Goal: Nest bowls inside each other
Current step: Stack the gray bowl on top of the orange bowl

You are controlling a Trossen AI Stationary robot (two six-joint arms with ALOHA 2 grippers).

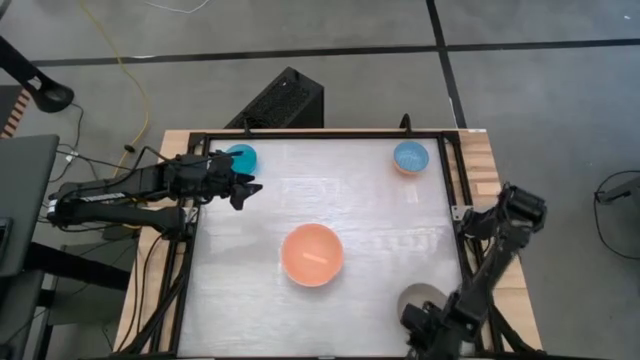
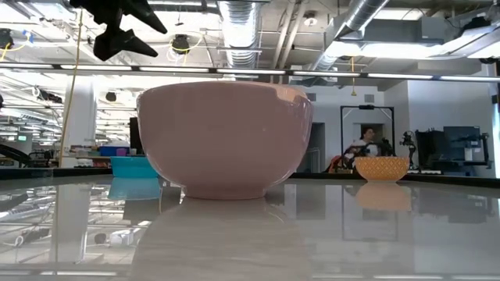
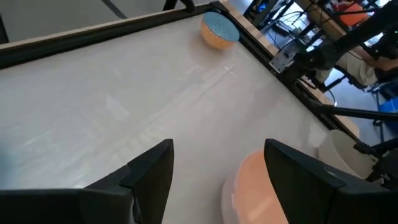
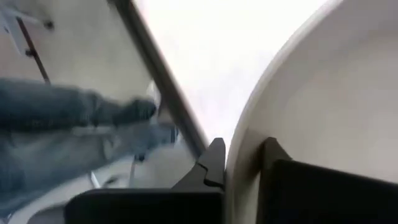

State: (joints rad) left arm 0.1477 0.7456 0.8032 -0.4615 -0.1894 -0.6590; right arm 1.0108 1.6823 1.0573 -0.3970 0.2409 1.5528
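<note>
A salmon-pink bowl stands upright in the middle of the table. A cyan bowl sits at the far left. At the far right is a small bowl, light blue inside and tan outside. A beige-grey bowl is at the near right corner, and my right gripper is shut on it. My left gripper hovers open beside the cyan bowl, above the table, with nothing between its fingers. My right gripper pinches the beige-grey bowl's rim on the bowl's near side. One finger is outside the wall and the other is inside the hollow. The fingers slant down from the table's near right. Whether the bowl's base is on the table I cannot tell.
A black frame runs round the white table top. A black box stands on the floor beyond the far edge. Bare table lies between the salmon-pink bowl and the two far bowls. A person sits in the room behind.
</note>
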